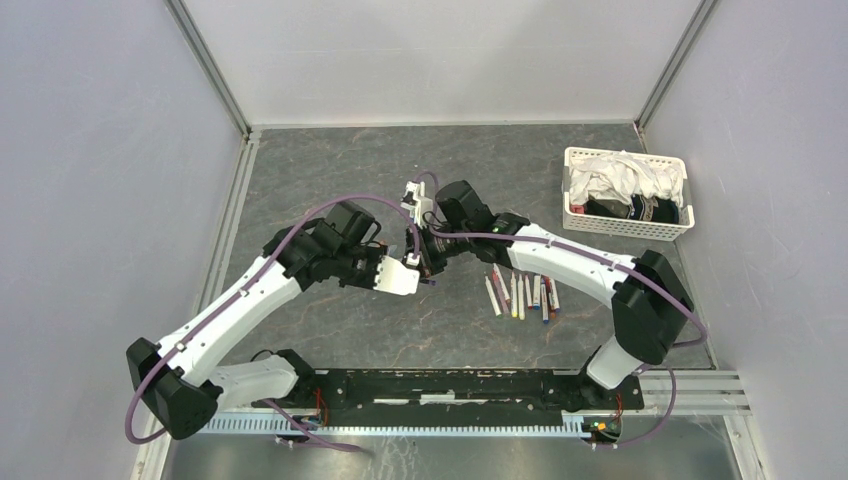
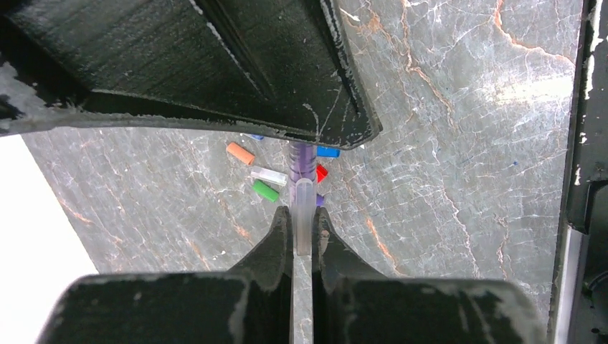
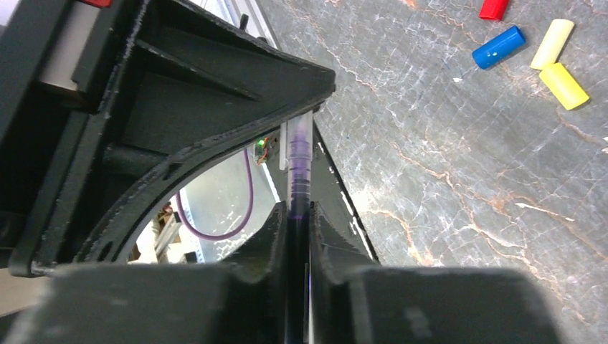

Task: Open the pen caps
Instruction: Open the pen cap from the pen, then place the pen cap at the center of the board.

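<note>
One pen (image 2: pixel 304 204) is held between both grippers above the table. My left gripper (image 2: pixel 304 212) is shut on its white barrel. My right gripper (image 3: pixel 297 213) is shut on the pen's purple cap (image 3: pixel 297 215), and the ribbed purple section (image 3: pixel 299 172) shows just past its fingers. In the top view the two grippers (image 1: pixel 412 272) (image 1: pixel 430 260) meet tip to tip at the table's middle. Loose pen caps lie below on the table: orange (image 2: pixel 240 153), green (image 2: pixel 265 190), blue (image 3: pixel 498 47), red (image 3: pixel 493 8) and two yellow ones (image 3: pixel 564 86). Several more pens (image 1: pixel 520 295) lie in a row to the right.
A white basket (image 1: pixel 572 215) holding cloth and dark items stands at the back right. Grey walls close in the dark marbled table (image 1: pixel 330 165) on three sides. A metal rail (image 1: pixel 690 392) runs along the near edge by the arm bases.
</note>
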`<action>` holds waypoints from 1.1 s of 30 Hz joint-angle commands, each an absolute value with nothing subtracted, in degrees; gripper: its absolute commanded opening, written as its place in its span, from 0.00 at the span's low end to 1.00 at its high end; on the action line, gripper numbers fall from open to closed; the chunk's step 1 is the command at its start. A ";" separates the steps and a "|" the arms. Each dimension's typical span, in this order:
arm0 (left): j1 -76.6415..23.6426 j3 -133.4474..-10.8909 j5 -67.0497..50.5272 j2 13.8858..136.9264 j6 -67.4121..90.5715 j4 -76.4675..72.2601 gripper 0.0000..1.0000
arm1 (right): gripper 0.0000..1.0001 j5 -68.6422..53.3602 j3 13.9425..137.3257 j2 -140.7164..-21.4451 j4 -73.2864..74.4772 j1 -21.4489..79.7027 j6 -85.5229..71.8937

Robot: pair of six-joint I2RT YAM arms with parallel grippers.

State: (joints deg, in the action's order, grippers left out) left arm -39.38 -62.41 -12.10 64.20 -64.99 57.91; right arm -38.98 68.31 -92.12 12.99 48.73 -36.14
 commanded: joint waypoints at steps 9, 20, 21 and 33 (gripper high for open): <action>-25.63 -57.34 -3.68 64.76 -85.66 51.68 0.02 | 0.00 -36.27 50.54 -73.80 27.42 42.06 -23.60; -23.51 -59.99 -8.73 72.31 -73.12 44.83 0.02 | 0.00 -20.72 44.96 -60.58 30.76 35.64 -20.78; -24.27 -59.76 -8.78 73.38 -69.65 43.67 0.02 | 0.00 -15.16 45.61 -61.10 30.75 35.34 -20.43; -26.30 -51.62 -7.14 84.81 -50.99 27.95 0.02 | 0.00 12.72 41.89 -71.85 15.09 31.73 -22.38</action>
State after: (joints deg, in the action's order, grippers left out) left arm -26.11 -52.60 -7.42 82.59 -58.89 34.81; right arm 1.96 42.81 -68.12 21.76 32.05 -22.46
